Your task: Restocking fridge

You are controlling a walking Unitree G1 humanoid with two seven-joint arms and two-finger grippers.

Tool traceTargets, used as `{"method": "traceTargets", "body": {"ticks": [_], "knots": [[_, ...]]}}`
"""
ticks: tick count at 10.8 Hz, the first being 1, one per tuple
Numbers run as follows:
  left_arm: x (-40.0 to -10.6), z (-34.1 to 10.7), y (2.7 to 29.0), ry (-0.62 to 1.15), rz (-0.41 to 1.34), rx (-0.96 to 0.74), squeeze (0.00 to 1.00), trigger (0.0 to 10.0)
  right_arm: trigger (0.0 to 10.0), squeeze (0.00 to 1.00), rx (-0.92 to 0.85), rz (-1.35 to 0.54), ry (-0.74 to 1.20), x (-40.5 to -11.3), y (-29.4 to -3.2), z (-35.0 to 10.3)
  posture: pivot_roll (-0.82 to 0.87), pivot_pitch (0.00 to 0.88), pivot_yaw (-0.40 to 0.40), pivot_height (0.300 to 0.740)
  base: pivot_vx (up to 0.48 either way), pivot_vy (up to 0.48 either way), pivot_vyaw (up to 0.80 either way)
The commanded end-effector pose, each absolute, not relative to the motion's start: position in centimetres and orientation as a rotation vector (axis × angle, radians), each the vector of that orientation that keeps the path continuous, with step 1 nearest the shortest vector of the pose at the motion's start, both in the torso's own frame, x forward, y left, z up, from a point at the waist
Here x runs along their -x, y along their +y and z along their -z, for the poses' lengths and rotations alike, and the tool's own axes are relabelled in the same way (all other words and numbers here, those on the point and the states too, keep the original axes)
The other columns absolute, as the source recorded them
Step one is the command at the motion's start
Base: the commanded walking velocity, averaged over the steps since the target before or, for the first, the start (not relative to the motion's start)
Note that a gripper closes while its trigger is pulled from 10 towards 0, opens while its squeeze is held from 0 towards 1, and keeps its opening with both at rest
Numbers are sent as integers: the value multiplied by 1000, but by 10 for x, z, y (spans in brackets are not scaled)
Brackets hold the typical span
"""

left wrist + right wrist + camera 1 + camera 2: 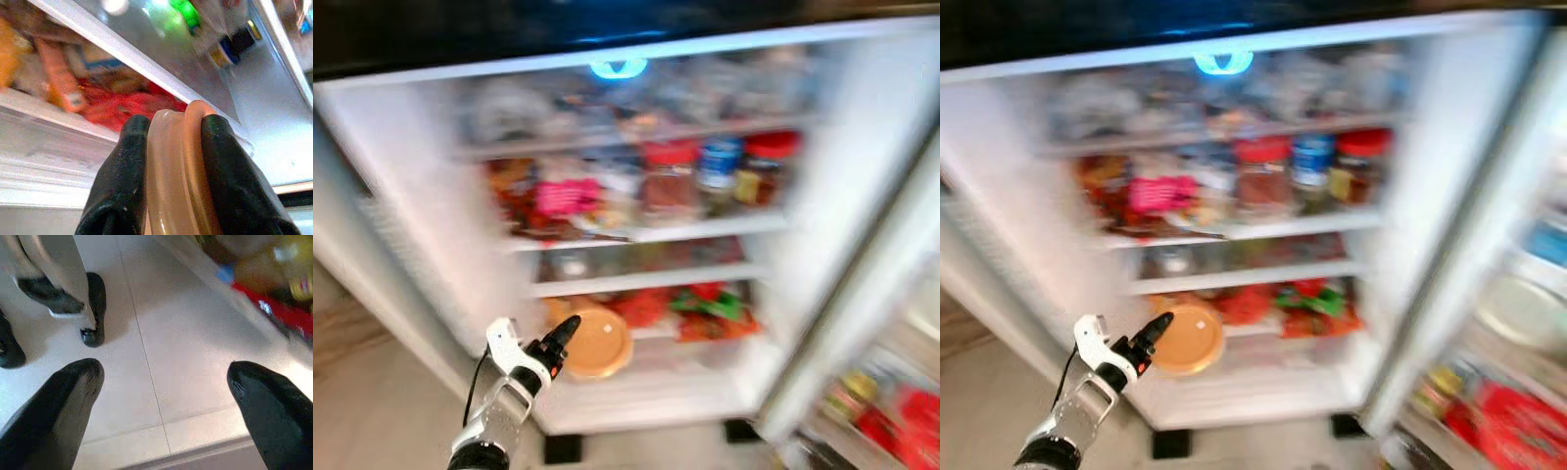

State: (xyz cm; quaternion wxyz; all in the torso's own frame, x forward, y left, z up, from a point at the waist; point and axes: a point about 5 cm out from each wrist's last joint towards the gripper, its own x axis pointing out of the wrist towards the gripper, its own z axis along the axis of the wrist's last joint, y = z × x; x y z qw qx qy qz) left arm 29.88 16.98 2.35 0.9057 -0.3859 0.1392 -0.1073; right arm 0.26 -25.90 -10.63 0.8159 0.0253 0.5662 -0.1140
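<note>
The fridge [862, 176] stands open before me, its shelves crowded with jars and packets, all blurred. My left gripper [563, 338] is raised at the lower left of the opening and is shut on a round tan container [597, 343], held by its rim in front of the bottom shelf. In the left wrist view both black fingers [122, 196] clamp the tan container's rim [176, 171]. Hanging low, my right gripper [164, 377] is open over the pale tiled floor [186, 362], nothing between its fingers.
Red-lidded jars [671, 176] and a blue can [720, 162] stand on the middle shelf. Red and green packets [705, 308] lie on the bottom shelf. The door [891, 392] at right holds red packages. A person's feet [93, 308] stand on the floor nearby.
</note>
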Motion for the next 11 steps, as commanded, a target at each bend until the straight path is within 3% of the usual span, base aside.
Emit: {"method": "traceTargets", "body": {"ticks": [1, 11], "knots": [[-298, -25, 174, 268, 204, 788, 0, 10000, 10000, 0, -44, 252, 1188, -9, -265, 104, -133, 13, 41, 655, 0, 0, 0], [-299, -31, 181, 228, 180, 799, 0, 10000, 10000, 0, -56, 260, 1176, -8, -265, 104, -128, 56, 41, 655, 0, 0, 0]]}}
